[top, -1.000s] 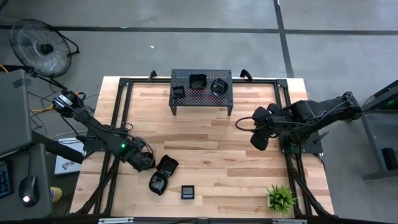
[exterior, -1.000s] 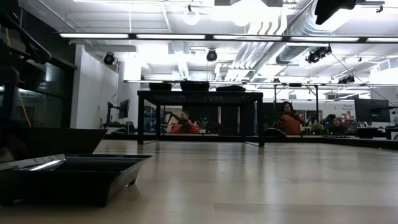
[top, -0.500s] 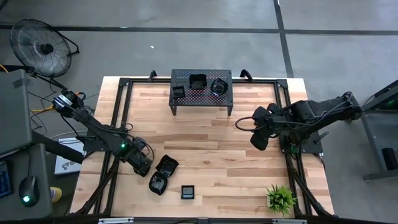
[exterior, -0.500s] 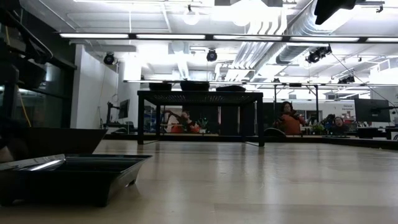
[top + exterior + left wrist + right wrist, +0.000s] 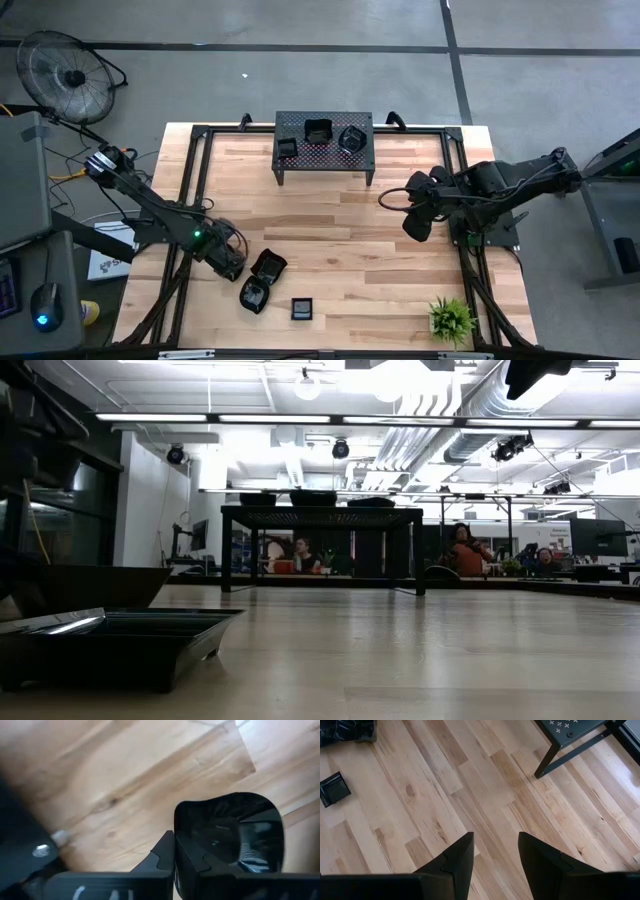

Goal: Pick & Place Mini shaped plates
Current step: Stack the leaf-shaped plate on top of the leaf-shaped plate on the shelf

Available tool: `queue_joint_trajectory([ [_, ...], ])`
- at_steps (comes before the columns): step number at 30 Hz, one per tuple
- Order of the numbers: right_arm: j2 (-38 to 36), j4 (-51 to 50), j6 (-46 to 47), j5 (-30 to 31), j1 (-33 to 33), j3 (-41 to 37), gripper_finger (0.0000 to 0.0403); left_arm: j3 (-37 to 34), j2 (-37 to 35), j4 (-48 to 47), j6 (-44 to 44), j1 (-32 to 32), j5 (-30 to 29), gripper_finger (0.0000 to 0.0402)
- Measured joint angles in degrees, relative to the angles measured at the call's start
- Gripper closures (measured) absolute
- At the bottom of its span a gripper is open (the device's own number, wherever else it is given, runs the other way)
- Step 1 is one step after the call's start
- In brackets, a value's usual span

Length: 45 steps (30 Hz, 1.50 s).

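Observation:
My left gripper [image 5: 234,263] points down at the table's near left and is shut on a glossy black mini plate [image 5: 268,266] with rounded corners, seen close in the left wrist view [image 5: 235,835]. Another black mini plate [image 5: 254,294] and a small square one [image 5: 302,308] lie flat on the wood nearby. Three more mini plates [image 5: 318,130] sit on top of the perforated stand [image 5: 323,158]. My right gripper [image 5: 418,222] hangs open above the table's right side, its fingers [image 5: 457,855] over bare wood. My left gripper pinches the plate's raised rim [image 5: 175,840] on the side toward the table's left edge, with one finger [image 5: 162,855] outside the rim and the other inside the dish. The fingers come from above, pointing down. The plate sits low on the wood, not visibly lifted.
The black perforated stand on legs stands at the far middle. A small green plant [image 5: 452,318] is at the near right corner. Black frame rails [image 5: 190,180] run along the table's sides. Bare wood lies between the stand and the near plates.

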Motion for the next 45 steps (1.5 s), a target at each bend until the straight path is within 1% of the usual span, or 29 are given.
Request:
queue_joint_trajectory([
  [6, 0.0, 0.08, 0.08, 0.02, -0.01, 0.0, 0.0253, 4.66, 0.0, -7.15, 0.37, 0.01, -2.49, 0.0401],
  [12, 0.0, 2.52, 0.02, 0.04, -0.01, 0.0, 0.0253, 9.53, -0.02, -11.24, 0.93, 0.02, -8.64, 0.0401],
  [17, 0.0, 3.51, -0.02, 0.04, -0.02, 0.0, 0.0253, 12.83, -0.02, -16.47, 0.96, 0.01, -9.91, 0.0401],
  [19, 0.0, 3.87, -0.42, 0.32, 0.0, 0.0, 0.0253, 14.46, -0.02, -18.42, 0.94, 0.01, -11.35, 0.0401],
  [23, 0.0, 7.65, -3.48, 1.38, 0.04, 0.0, 0.0253, 17.83, -0.02, -20.79, 0.95, 0.02, -16.49, 0.0401],
  [28, 0.02, 15.37, -10.81, 1.49, 0.54, 0.0, 0.0253, 21.24, -0.02, -20.44, 1.34, 0.04, -24.79, 0.0401],
  [30, 0.23, 18.02, -11.05, 3.03, 0.85, 0.0, 0.0253, 22.19, -0.02, -20.34, 1.39, 0.07, -28.21, 0.0401],
  [32, 0.48, 19.92, -9.19, 4.79, 0.87, 0.0, 0.0253, 22.93, -0.02, -20.37, 1.46, 0.77, -31.42, 0.0401],
  [36, 2.57, 21.81, -3.94, 7.58, 1.14, 0.02, 0.0253, 24.21, -0.02, -18.92, 8.2, 4.4, -34.72, 0.0401],
  [38, 4.34, 22.68, -1.45, 7.7, 1.67, 0.02, 0.0253, 24.6, -0.07, -16.4, 13.84, 7.25, -35.43, 0.0401],
  [41, 7.64, 25.63, 0.77, 7.43, 2.72, 0.02, 0.0253, 24.92, -0.04, -10.34, 24.63, 11.87, -36.06, 0.0401],
  [43, 9.91, 28.5, 1.23, 7.38, 3.73, 0.01, 0.0253, 25.0, -0.07, -5.05, 31.73, 14.8, -35.77, 0.0401],
  [45, 12.2, 32.14, -1.09, 6.75, 4.73, 0.02, 0.0253, 24.98, -0.04, -0.21, 38.59, 17.96, -33.21, 0.0401],
])
